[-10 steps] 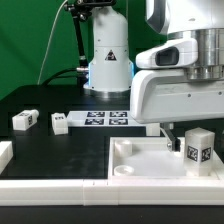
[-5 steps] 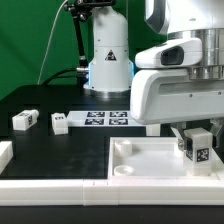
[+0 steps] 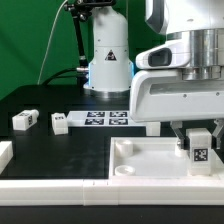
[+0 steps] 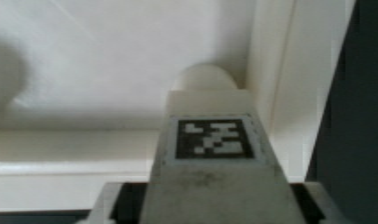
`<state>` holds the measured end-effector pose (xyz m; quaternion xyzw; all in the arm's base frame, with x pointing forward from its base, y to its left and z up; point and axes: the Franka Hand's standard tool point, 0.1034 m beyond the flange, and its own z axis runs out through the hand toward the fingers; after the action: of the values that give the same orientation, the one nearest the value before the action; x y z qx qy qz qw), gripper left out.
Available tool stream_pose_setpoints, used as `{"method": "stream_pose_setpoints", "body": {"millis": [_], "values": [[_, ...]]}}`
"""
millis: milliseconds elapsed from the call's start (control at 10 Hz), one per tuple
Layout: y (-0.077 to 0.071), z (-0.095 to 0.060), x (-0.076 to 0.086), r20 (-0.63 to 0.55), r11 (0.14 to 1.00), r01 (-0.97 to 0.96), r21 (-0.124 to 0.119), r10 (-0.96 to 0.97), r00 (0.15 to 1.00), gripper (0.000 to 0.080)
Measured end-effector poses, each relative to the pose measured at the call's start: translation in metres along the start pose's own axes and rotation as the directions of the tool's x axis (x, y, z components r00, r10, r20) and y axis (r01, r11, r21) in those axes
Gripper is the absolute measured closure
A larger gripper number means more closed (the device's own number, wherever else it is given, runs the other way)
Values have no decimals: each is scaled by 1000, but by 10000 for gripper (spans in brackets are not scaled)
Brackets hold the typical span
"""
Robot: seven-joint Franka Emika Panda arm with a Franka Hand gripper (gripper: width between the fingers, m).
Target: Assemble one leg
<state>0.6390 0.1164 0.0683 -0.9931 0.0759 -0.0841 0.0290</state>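
My gripper [image 3: 198, 132] is shut on a leg [image 3: 200, 147], a small white block with a black-and-white tag on its face. It holds the leg upright over the large white panel [image 3: 140, 160], at the panel's corner on the exterior view's right. In the wrist view the leg [image 4: 212, 140] points at a rounded socket [image 4: 207, 78] beside the panel's raised rim [image 4: 280, 90]. I cannot tell whether the leg's tip touches the socket. Two more legs [image 3: 25, 120] [image 3: 59, 122] lie on the black table at the exterior view's left.
The marker board [image 3: 104, 118] lies flat behind the panel, in front of the arm's white base [image 3: 108, 60]. Another white part [image 3: 4, 153] shows at the left edge. A long white rail [image 3: 60, 192] runs along the front.
The gripper has closed on the leg at the panel's corner. The two loose legs and the panel have not moved.
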Motion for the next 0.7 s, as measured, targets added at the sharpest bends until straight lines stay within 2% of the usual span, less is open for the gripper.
{"method": "stream_pose_setpoints", "body": {"millis": [300, 700], "values": [[0, 1, -1, 4, 935, -354, 2, 354, 935, 509], [1, 1, -2, 7, 741, -671, -5, 671, 741, 509]]}}
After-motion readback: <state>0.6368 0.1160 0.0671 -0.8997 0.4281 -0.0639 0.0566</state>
